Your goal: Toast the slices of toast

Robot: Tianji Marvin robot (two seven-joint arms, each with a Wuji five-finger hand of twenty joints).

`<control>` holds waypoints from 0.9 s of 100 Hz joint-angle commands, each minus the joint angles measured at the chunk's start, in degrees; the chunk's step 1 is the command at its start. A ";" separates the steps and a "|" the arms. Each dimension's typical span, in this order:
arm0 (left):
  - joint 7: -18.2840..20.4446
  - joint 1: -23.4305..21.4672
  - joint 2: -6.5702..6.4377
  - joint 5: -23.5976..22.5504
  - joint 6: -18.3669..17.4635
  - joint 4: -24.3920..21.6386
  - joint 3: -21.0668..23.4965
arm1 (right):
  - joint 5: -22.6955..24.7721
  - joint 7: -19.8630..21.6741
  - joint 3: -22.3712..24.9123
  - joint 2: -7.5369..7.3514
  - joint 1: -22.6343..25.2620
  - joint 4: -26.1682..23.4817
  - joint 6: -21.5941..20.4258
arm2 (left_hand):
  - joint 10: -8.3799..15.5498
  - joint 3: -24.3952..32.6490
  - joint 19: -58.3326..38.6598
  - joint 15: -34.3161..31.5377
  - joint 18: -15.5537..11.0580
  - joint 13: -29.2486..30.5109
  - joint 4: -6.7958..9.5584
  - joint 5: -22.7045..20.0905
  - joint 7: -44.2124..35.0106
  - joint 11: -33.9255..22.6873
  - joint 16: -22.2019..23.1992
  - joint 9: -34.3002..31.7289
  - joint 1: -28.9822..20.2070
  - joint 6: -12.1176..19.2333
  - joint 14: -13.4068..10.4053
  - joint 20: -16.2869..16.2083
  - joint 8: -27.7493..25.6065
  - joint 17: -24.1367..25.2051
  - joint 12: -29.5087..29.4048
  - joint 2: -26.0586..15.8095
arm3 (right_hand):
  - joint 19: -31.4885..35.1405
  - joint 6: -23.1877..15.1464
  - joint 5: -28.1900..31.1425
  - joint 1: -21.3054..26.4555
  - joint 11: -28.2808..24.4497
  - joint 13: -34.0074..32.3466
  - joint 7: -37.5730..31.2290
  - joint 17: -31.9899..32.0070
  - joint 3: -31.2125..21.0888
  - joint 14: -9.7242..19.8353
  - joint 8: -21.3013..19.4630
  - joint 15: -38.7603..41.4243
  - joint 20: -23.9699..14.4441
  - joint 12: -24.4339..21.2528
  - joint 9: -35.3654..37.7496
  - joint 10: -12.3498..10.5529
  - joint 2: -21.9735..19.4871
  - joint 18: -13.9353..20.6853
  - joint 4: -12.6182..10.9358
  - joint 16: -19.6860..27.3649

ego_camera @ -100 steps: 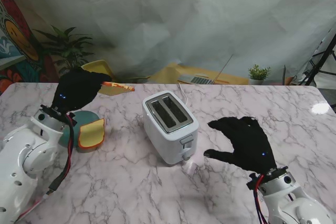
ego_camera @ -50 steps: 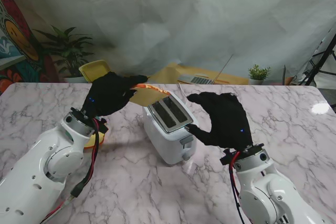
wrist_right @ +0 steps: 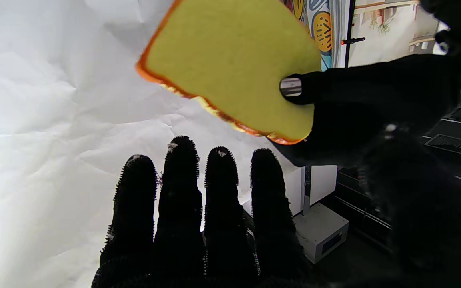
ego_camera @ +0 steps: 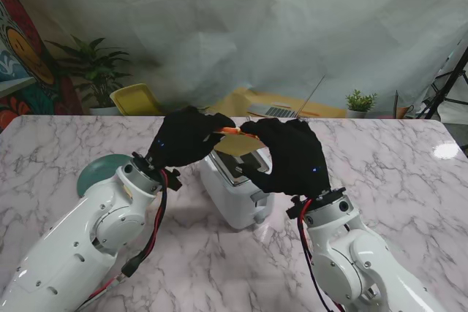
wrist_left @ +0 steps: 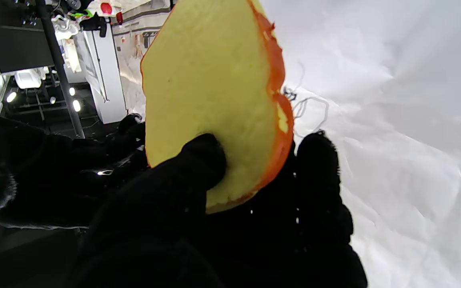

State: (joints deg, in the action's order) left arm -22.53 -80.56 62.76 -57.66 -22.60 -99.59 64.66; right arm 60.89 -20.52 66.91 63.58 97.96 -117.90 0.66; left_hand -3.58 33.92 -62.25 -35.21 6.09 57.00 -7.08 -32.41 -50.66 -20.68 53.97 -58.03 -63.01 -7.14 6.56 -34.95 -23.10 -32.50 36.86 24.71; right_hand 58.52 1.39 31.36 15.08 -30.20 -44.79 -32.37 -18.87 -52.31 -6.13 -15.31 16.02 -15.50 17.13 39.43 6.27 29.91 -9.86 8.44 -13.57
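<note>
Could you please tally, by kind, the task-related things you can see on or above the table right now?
Toast slice: 1, held by the left hand above the toaster
Toaster: 1
Plate: 1
Hands: 2, the left one and the right hand
Total: 5

Bright, even overhead light, glare patch on the marble table (ego_camera: 445, 150), soft shadows, slightly blurred wrist views.
</note>
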 commanded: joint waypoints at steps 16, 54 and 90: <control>0.22 1.90 1.74 3.12 0.93 1.29 -3.70 | -0.13 -0.98 -0.58 0.59 -0.74 1.46 1.97 | 5.01 3.88 -0.91 -2.50 -0.32 2.72 -1.13 0.83 -3.05 -2.46 -0.22 -4.30 -1.32 -0.30 1.14 -1.80 -0.27 -0.53 0.35 0.91 | 1.93 1.31 2.97 1.68 -2.43 -4.18 -2.17 -2.32 -3.27 -1.47 -1.78 1.66 -1.49 0.89 3.14 1.02 3.56 -2.46 1.10 -0.80; 3.82 5.30 2.59 8.47 1.35 2.30 -7.89 | -0.32 -2.13 2.11 0.71 0.95 2.75 2.71 | 4.81 2.64 -1.09 -2.48 -0.85 2.57 -1.17 0.96 -3.05 -1.94 -0.60 -4.52 -1.21 -0.38 0.89 -2.11 -0.01 -0.69 0.15 0.71 | 5.58 -1.73 8.71 4.32 -7.99 -12.90 -8.80 -7.30 -6.29 0.47 -5.08 4.92 -2.48 2.82 11.18 -1.13 6.01 -3.25 0.89 -3.95; 4.66 6.26 3.30 11.92 1.55 2.45 -10.12 | -1.05 -3.03 2.48 0.92 0.72 3.61 2.95 | 4.21 0.73 -1.42 -2.57 -1.17 2.88 -0.85 0.58 -2.08 -0.33 -1.43 -5.22 -0.83 -0.73 0.61 -2.33 0.93 -1.32 -0.20 0.35 | 12.29 -7.72 15.85 11.18 -12.95 -27.30 -22.38 -15.78 -7.56 3.97 4.99 16.07 -2.97 4.20 23.99 -3.37 11.62 -3.25 8.63 -12.98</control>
State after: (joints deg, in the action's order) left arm -18.57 -74.70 65.34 -46.00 -21.00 -96.61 54.90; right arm 59.75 -23.21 69.59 64.37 98.62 -115.06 3.53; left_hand -3.57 33.95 -62.31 -36.02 6.19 57.63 -8.14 -32.43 -52.46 -19.90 54.07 -59.42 -62.51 -7.96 6.56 -35.64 -22.97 -33.24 36.72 25.40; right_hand 68.46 -1.44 43.68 23.15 -40.86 -67.84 -48.55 -32.77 -58.72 -3.79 -15.39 28.24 -17.93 20.30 59.87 4.27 38.30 -13.32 13.08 -24.06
